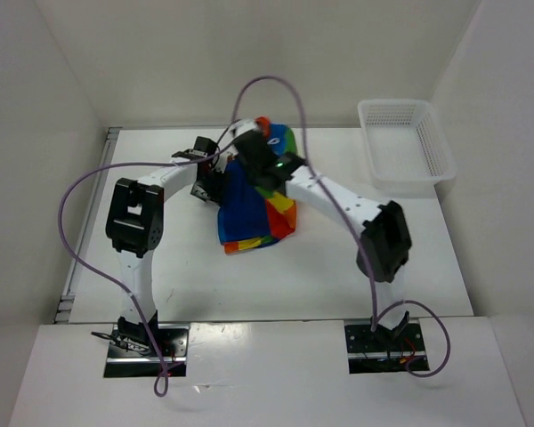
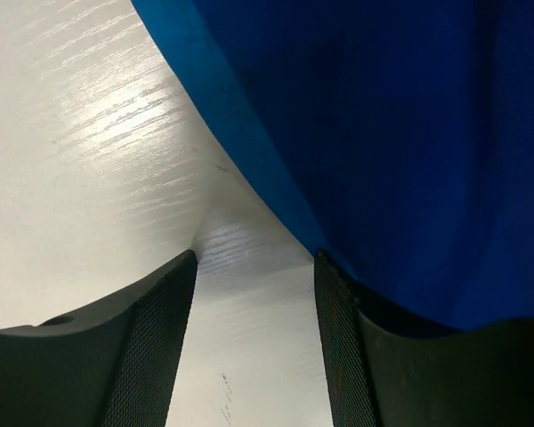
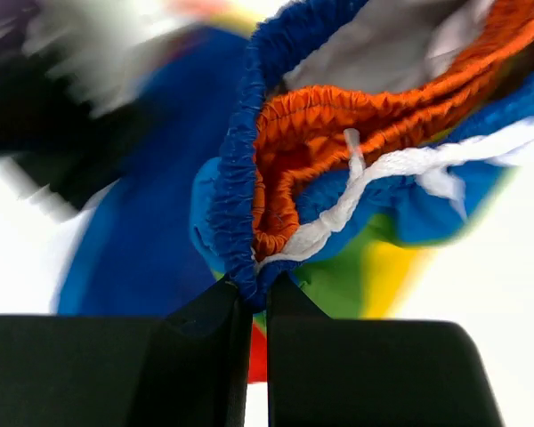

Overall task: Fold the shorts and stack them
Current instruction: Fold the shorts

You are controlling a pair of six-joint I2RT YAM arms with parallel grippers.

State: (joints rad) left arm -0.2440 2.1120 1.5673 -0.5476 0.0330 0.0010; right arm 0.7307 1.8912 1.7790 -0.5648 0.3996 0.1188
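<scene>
Folding is barely begun: the shorts sit bunched at mid-tabletop, right tool clamped on the waistband, left tool apart at the blue edge, gripping nothing; stacking remains.

Rainbow shorts between tight-pressed jaws

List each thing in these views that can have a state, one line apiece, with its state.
shorts, crumpled, not folded, waistband pinched
right gripper, shut on the shorts' waistband
left gripper, open, only table between its jaws, shorts beside one finger
basket, upright, nothing visible inside
</scene>
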